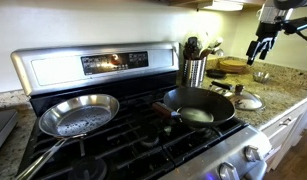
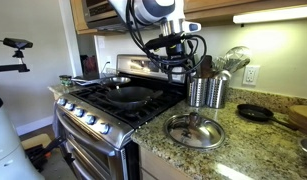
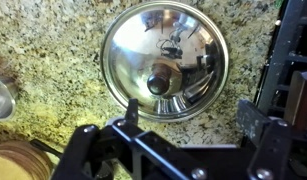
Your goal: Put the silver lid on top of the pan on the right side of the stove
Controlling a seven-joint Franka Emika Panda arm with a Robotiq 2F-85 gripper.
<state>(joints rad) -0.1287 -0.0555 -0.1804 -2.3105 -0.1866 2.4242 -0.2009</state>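
Have the round shiny silver domed lid point(image 3: 165, 40) flat, knob-up, on the speckled granite surface point(image 3: 43, 50), just off the side of the stainless steel gas stove point(image 1: 93, 62). Have the black two-finger hand point(image 3: 189, 115) hovering above it, fingers apart, gripping nothing. In the wrist view, small central dark brown knob point(image 3: 161, 80) a bit off the mid-line between the fingers, so nudge sideways to centre it first. Then drop straight down and clamp on the knob only, not the slick dome. Lift vertically, keep level, expect possible slip on the knob. Route clear of the steel utensil canister point(image 1: 195, 70) standing close to the path toward the round black frying pan point(image 1: 198, 105) on the stove grate. Centre over the pan rim, lower until seated all round, only then release
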